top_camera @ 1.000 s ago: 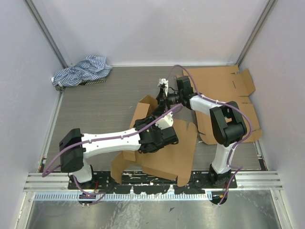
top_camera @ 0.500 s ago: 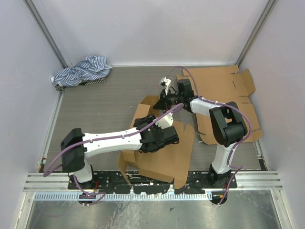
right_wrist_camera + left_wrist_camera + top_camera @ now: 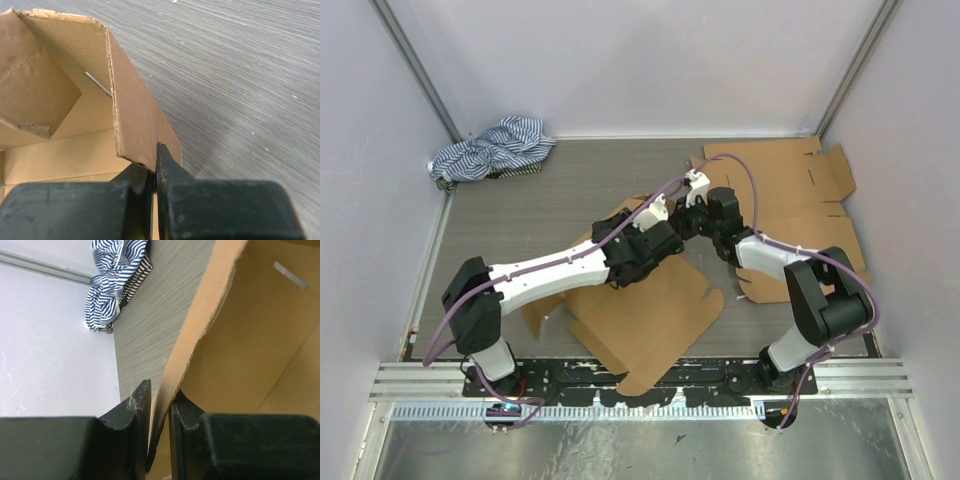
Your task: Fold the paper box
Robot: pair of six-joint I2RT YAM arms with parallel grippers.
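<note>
- Paper box (image 3: 650,310) is seen on the table (image 3: 540,210), in the middle near the arm bases. It is mostly spread flat, with one wall raised at its far edge.
- A grey wood-grain top is shown, closed in by pale walls (image 3: 620,60) on three sides, with a metal rail (image 3: 640,375) along the near edge.
- A striped cloth (image 3: 490,150) is bunched in the far left corner, well apart from the box.
- A second cardboard blank (image 3: 790,180) is laid flat at the far right, partly under the right arm (image 3: 820,290).
- Inside the box, bare brown panels are seen, and a thin slot (image 3: 97,83) is cut in one of them.
- The raised wall is pinched by the left gripper (image 3: 160,405): its fingers are drawn in to a thin gap, with the rough cardboard edge caught between them.
- The right gripper (image 3: 154,162) is clamped tight on the lower corner of an upright flap of the same box. The two grippers are placed just beside each other at the far edge.
- The middle of the box is covered by the left arm (image 3: 550,275) in the top view, so the fold lines there cannot be made out.
- Both sets of fingertips are too small to be made out from above, so the grips are told from the wrist views alone.
- The near corner of the box is laid over the dark base plate (image 3: 720,375).
</note>
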